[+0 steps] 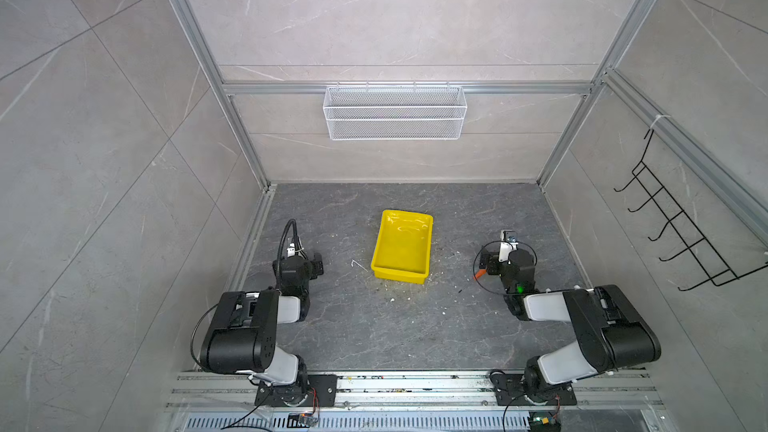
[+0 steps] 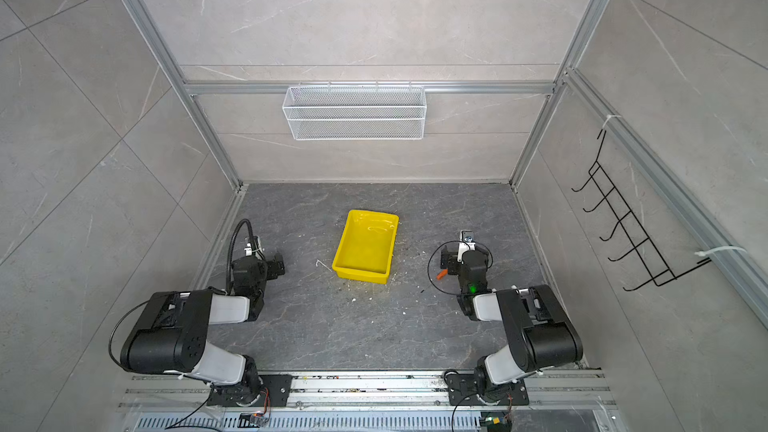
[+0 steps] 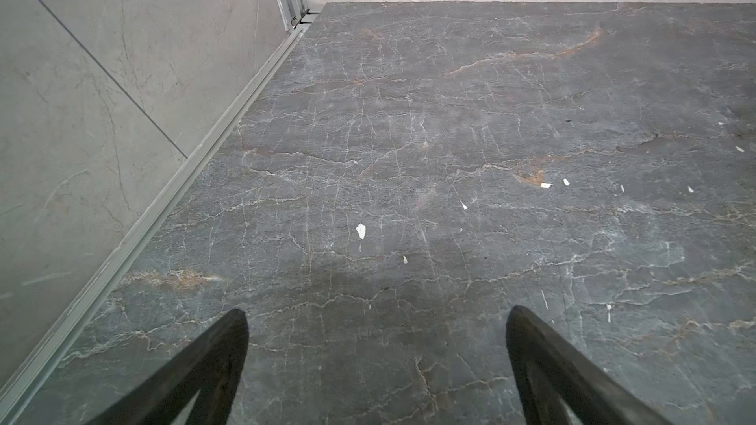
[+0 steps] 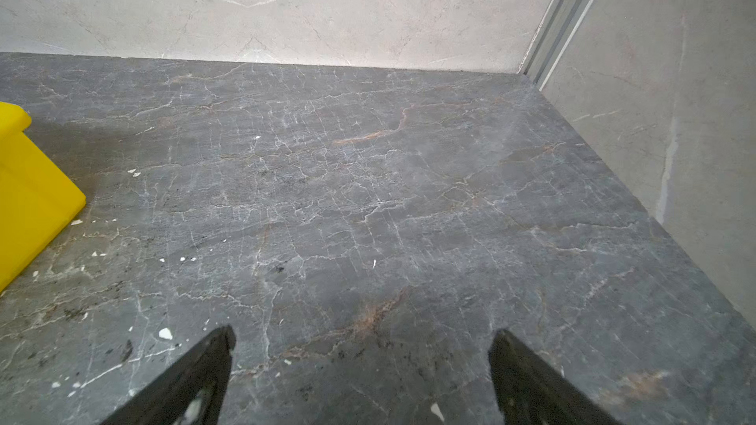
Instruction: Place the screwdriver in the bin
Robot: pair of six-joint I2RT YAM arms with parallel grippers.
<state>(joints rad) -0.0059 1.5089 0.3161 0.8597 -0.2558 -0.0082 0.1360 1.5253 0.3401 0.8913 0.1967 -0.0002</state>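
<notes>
The yellow bin point(image 1: 399, 274) point(image 2: 360, 274) sits on the dark stone floor between the two arms; one corner of it shows in the right wrist view point(image 4: 28, 198). The screwdriver point(image 1: 479, 273) point(image 2: 441, 273) lies on the floor right of the bin. Its orange handle end is tucked against the right arm's wrist and its thin dark shaft points toward the front. It does not show in either wrist view. My right gripper point(image 4: 362, 339) is open over bare floor, with nothing between its fingers. My left gripper point(image 3: 376, 320) is also open and empty, left of the bin.
A white wire mesh basket point(image 1: 395, 112) hangs on the back wall. A black hook rack point(image 1: 681, 226) hangs on the right wall. White scraps and a small bent white piece point(image 1: 358, 263) lie on the floor around the bin. Walls enclose the floor on three sides.
</notes>
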